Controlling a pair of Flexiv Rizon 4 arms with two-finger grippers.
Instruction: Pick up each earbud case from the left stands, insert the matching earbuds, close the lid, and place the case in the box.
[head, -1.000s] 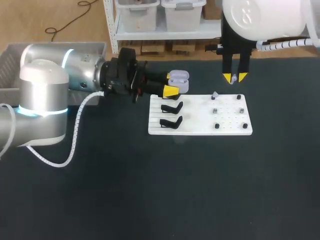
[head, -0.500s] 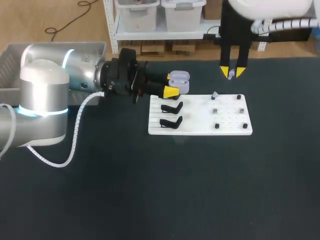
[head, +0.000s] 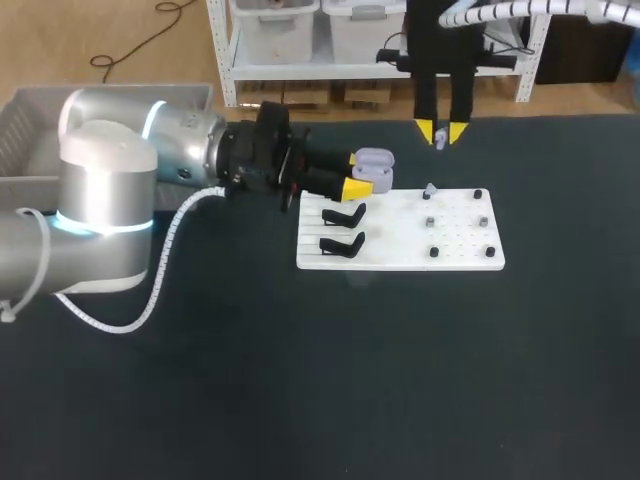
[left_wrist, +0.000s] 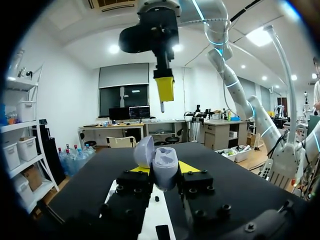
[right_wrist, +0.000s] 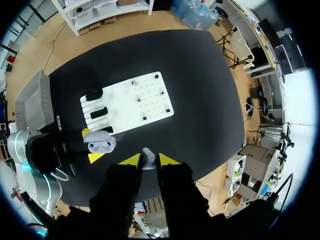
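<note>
Overhead, the left gripper (head: 360, 172) clamps an open case (head: 374, 168) just off the far-left corner of the board (head: 400, 252), which lies toward the tabletop's far edge. The right gripper (head: 441, 132) hangs high over that far edge, pinching a small earbud (head: 441, 141). Three black stands (head: 343, 215) sit along the board's left edge, and a grey earbud (head: 428, 190) rests near its far edge. The box (head: 20, 110) sits off the tabletop's far-left corner.

The left wrist view shows the case (left_wrist: 161, 164) tilted with its lid swung back and hollows bared, squeezed from both sides by the gripper (left_wrist: 164, 173), with the right arm's yellow tips overhead. The right wrist view shows the earbud (right_wrist: 147, 158) nipped between both fingers of its gripper (right_wrist: 149, 161), high above case (right_wrist: 101, 142), board (right_wrist: 150, 100) and box (right_wrist: 32, 102).

Since a second ago, the left gripper has carried the case slightly nearer the board, while the right gripper has swung left and away with its earbud.
</note>
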